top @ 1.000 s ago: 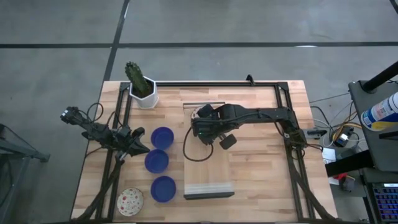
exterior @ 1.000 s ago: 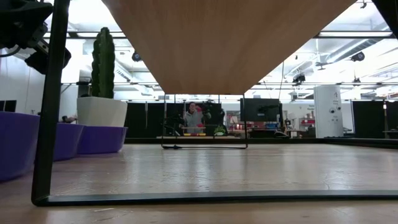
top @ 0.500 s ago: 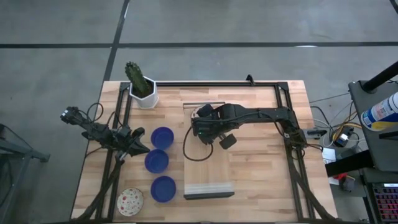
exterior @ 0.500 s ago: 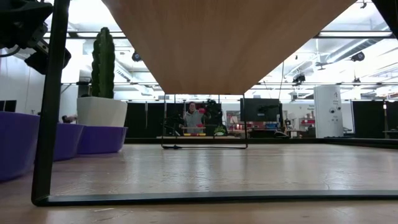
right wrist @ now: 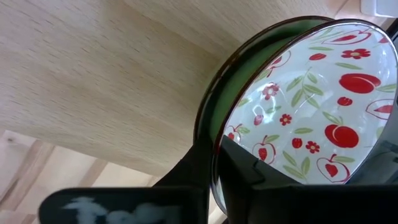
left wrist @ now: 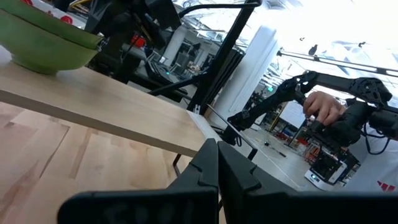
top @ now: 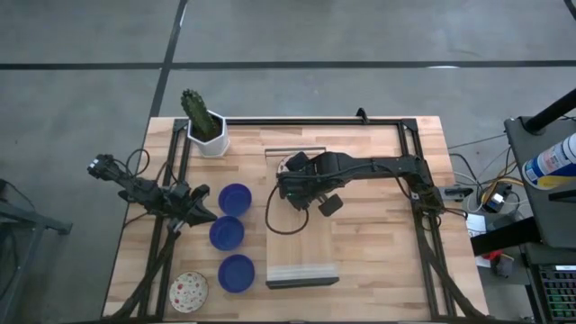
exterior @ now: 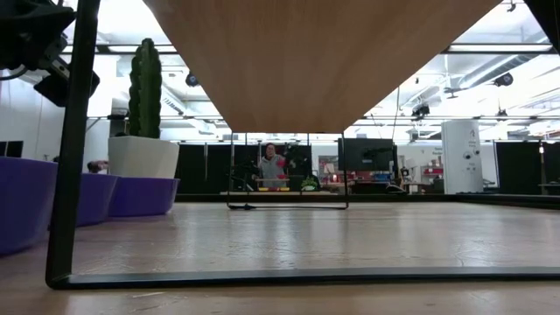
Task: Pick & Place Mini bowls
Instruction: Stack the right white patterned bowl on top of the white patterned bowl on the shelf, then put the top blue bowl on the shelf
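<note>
On the wooden table (top: pixel 378 261) — right tool (right wrist: pixel 214 149) pinching patterned bowl (right wrist: pixel 305 106)

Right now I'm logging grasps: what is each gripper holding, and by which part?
The right gripper pinches a patterned bowl by its rim. The left gripper is shut on nothing.

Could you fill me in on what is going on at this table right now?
The robot is sorting mini bowls. The right gripper, over the raised wooden board at mid-table, is shut on the rim of a patterned bowl. The left gripper waits at the left, fingers closed, beside three blue bowls in a row. Another patterned bowl sits at the front left corner, and a potted cactus at the back.
</note>
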You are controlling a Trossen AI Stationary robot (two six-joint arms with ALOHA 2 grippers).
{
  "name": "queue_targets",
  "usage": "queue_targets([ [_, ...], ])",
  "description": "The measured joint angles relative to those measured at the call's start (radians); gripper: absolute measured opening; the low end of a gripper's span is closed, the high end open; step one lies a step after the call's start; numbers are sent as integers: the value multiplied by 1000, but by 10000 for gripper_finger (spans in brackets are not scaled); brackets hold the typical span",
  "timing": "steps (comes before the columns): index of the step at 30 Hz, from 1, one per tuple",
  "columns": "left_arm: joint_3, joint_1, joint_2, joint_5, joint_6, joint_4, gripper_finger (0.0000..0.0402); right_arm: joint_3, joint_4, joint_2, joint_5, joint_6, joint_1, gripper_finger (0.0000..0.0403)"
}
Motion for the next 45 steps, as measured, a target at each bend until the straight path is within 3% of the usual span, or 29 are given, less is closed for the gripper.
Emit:
queue_targets([
  [14,0,0,0,0,0,0,0,34,2,0,0,2,-1,98],
  [45,0,0,0,0,2,-16,0,54,-14,-11,7,20,11,98],
])
